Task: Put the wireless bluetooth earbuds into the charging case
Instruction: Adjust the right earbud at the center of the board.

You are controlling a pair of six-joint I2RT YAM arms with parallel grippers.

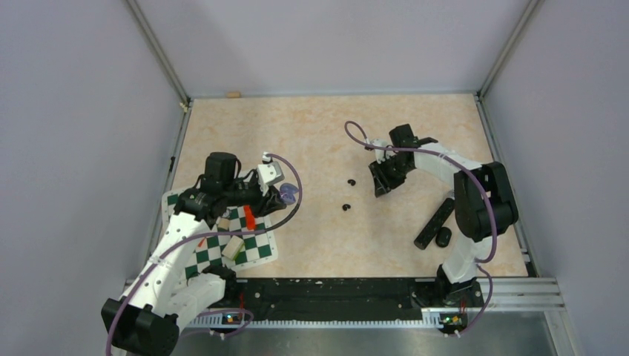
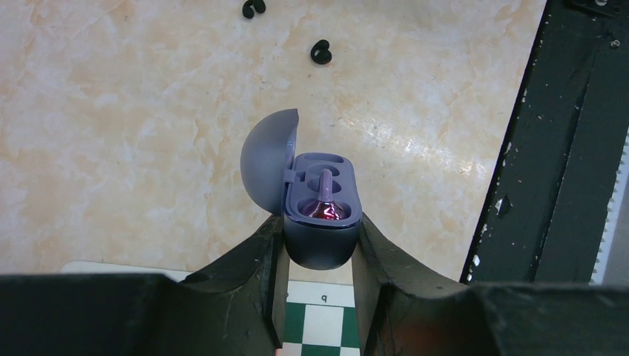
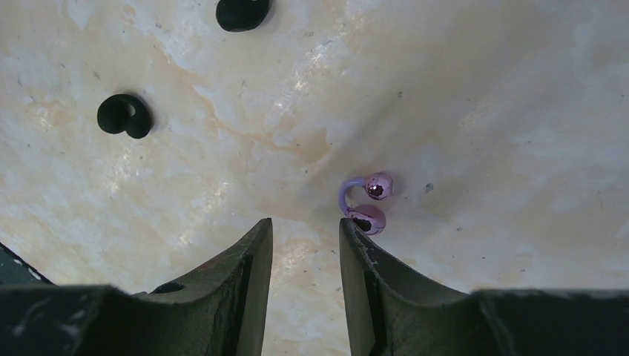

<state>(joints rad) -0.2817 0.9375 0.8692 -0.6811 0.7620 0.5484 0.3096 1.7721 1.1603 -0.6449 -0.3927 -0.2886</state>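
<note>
lilac earbud (image 3: 366, 217) lies on the bench (image 3: 482, 111) right of centre, just outside the half-spread, empty right jaws, so closing now could flick it away, while the left jaws pinch the open case (image 2: 323, 222) at the left, which might slip.

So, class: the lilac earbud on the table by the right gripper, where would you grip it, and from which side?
Probably from above, pinching the lilac earbud across its two rounded beads: it lies flat, and its thin curved bridge offers little hold. The right gripper sits beside it.
</note>
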